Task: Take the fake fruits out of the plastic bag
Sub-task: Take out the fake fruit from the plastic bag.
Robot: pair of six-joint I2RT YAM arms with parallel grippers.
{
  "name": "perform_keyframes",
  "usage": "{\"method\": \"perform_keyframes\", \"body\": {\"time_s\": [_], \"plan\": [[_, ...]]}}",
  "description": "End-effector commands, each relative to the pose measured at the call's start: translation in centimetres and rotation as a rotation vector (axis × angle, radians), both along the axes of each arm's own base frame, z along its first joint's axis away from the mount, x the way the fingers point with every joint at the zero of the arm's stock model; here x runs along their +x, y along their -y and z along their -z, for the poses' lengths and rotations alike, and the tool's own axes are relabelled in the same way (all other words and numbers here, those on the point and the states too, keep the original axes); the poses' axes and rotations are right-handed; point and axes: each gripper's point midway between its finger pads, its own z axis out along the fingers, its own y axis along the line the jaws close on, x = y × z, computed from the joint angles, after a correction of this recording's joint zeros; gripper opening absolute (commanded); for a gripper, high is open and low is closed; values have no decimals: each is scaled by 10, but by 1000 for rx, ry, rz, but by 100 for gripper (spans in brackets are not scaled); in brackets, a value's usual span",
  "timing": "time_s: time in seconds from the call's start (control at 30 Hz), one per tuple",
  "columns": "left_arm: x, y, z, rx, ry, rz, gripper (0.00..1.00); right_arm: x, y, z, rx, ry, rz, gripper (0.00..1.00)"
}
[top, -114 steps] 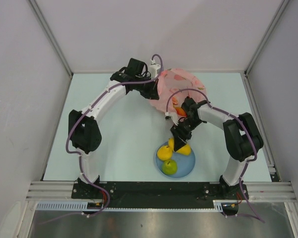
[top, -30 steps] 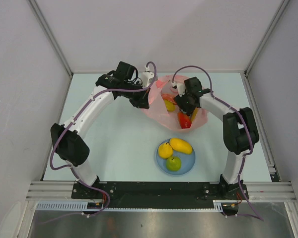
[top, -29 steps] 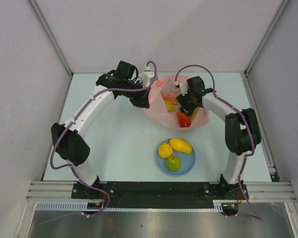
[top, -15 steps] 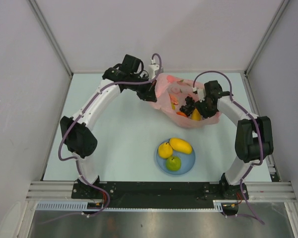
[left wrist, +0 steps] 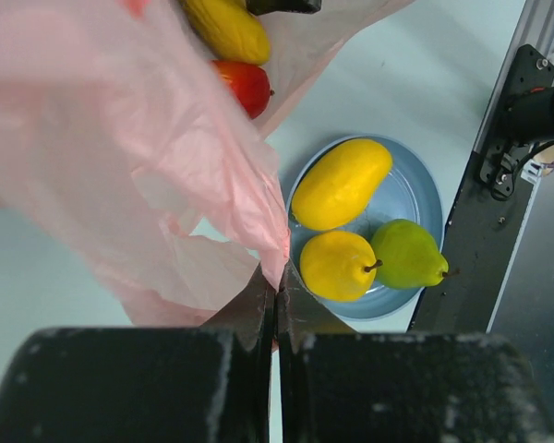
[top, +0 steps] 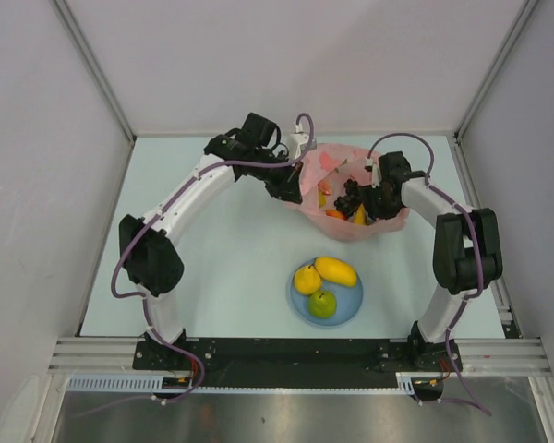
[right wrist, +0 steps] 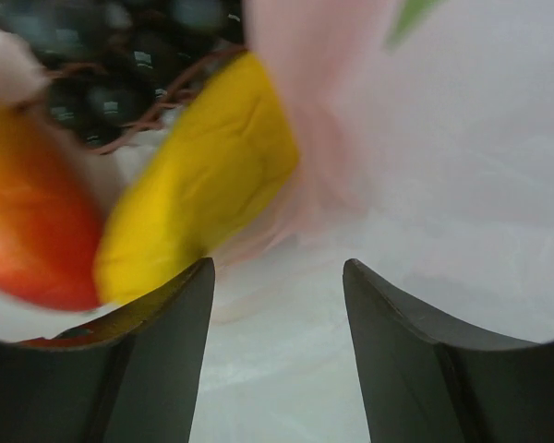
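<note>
Fruits (top: 358, 215) inside the plastic bag (top: 337, 164) are what you are after: a yellow fruit (right wrist: 203, 175), a red-orange one (right wrist: 28, 231) touching it, and the dark grape bunch (right wrist: 120, 74) behind them. All lie in the bag's open mouth at the far side of the table (top: 212, 231). Three more, a mango-shaped piece (top: 337, 270), a yellow pear (top: 306, 280) and a green pear (top: 322, 303), sit on the blue plate (top: 352, 293) toward the near edge, well apart from the bag. Your right gripper (right wrist: 277, 269) is the nearer one: it is in the bag mouth with its fingers apart and nothing between them. In its wrist view the yellow fruit lies ahead and off to the left of the gap, its long axis slanting from lower left to upper right; straight ahead between the fingers there is only bag film. The coming move, as I judge it, calls for a shift toward that side and a wrist turn so the fingers close across the fruit's short width. Your left gripper (left wrist: 275, 300) is pinched tight on the bag's edge, holding the mouth up; leave it there.
</note>
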Motion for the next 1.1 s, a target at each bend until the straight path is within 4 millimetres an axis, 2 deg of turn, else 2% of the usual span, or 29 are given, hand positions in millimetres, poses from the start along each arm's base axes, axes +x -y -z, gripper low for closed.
{"method": "perform_keyframes", "body": {"time_s": [0.0,0.07,0.2,0.23,0.37,0.47,0.53,0.57,0.67,0.83,0.93,1.03,1.07], "plan": [[-5,-2,-18,-44,34,-6,1,12,-7,9,77,-16,110,64],[-5,-3,-19,-46,34,-7,0,16,-14,16,109,-35,96,66],[-5,-4,-18,-36,38,-14,1,33,-16,7,97,4,99,66],[-6,-4,-18,-35,36,-12,1,40,-14,-5,87,33,105,66],[-6,-7,-17,-22,48,-8,0,46,-12,-33,74,80,66,64],[-6,-9,-12,-5,54,-5,0,41,-29,-55,85,124,-49,62],[-4,-11,-10,9,60,-11,1,36,-47,-60,83,146,-138,62],[-4,-11,-10,11,66,-8,0,32,-62,-66,91,166,-195,62],[-5,-13,-12,14,71,-1,0,28,-89,-62,90,189,-311,60],[-18,-19,-36,-22,117,56,0,40,-107,-56,128,226,-343,61],[-14,-24,-40,-27,144,46,0,44,-119,-44,113,230,-371,62],[-14,-25,-35,-9,130,43,0,36,-124,-23,61,176,-403,62],[-14,-25,-33,-5,120,39,0,25,-125,-9,39,122,-419,62]]}}
